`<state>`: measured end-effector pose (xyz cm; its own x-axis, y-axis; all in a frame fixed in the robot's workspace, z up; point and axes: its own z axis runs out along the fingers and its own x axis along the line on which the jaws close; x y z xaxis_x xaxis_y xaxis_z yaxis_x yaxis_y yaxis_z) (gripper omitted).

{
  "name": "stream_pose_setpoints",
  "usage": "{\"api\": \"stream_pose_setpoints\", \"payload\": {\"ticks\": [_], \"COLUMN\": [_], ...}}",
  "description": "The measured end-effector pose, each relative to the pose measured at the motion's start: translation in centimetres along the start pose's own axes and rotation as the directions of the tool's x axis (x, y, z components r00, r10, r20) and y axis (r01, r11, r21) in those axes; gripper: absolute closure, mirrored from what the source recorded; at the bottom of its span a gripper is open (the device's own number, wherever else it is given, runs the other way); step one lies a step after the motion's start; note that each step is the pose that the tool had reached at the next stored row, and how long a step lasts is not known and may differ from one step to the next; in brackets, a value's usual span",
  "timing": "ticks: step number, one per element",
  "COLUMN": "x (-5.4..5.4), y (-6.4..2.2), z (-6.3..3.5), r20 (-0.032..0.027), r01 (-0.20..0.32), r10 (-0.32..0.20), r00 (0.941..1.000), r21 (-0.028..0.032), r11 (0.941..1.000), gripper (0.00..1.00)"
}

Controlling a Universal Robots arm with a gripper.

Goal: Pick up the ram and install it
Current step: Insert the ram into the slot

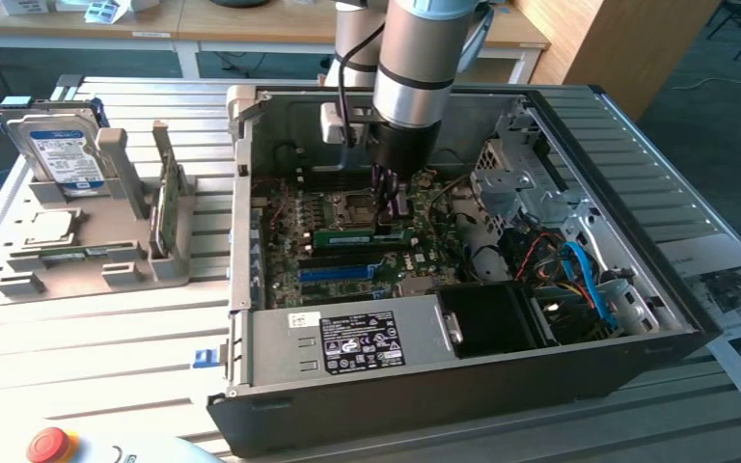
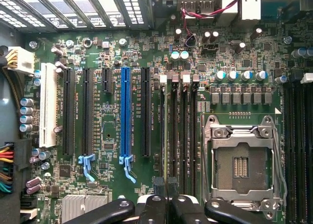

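Arm [image 1: 416,58]: smooth brushed metal sleeve with a satin sheen. Fingers [image 2: 156,209]: matt black, with bright metal screws. Beneath the fingers, the motherboard [image 2: 112,53] has a glossy green lacquered face; its slots are smooth plastic in black, white and blue [image 2: 125,111]. Beside the fingers, the CPU socket frame [image 2: 242,160] is bright bare metal. Case [image 1: 384,405]: matt dark painted sheet metal outside, dull grey bare steel inside. Tabletop [image 1: 88,328]: ribbed, pale, satin metal. Parts holder [image 1: 81,260]: matt grey plastic.

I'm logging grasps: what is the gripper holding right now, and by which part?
It cannot be told. The gripper is down inside the case, right over the ram, but whether it grips the ram does not show.
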<state>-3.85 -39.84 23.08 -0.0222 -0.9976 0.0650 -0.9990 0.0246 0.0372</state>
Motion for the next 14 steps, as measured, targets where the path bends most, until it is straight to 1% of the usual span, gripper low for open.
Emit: {"api": "stream_pose_setpoints", "payload": {"ticks": [14], "x": [0.01], "y": [0.0], "z": [0.04], "r20": [-0.0001], "r01": [0.0], "r10": [0.0], "r00": [1.0], "r21": [0.0], "r11": [1.0], "gripper": [0.89]}}
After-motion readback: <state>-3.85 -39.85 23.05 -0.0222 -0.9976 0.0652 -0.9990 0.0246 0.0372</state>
